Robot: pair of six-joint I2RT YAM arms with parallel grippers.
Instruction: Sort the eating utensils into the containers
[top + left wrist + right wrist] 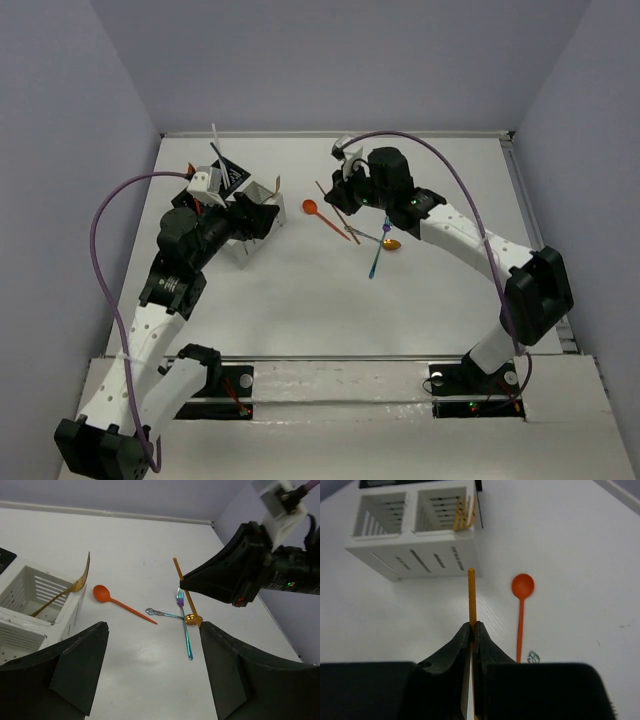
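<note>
From above, the white surface [300,320] has a black box [230,176] close to its far left corner. A white box [258,218] sits just beside it, a bit nearer the middle. An orange spoon [311,207] lies in the far half of the surface, near the middle. A teal fork [375,258] and a gold spoon [390,244] lie together a little to its right. In the left wrist view, the left hand [153,627] is spread wide with nothing in it, beside the white box. A gold fork [80,580] leans out of that box. Across from it, the right hand [182,582] pinches an orange stick [176,566]. The stick's low end is up in the air, well above the surface. In the right wrist view, the right hand is squeezed tight on the stick, which points toward the white box. The orange spoon lies flat to the stick's right, apart from it.
</note>
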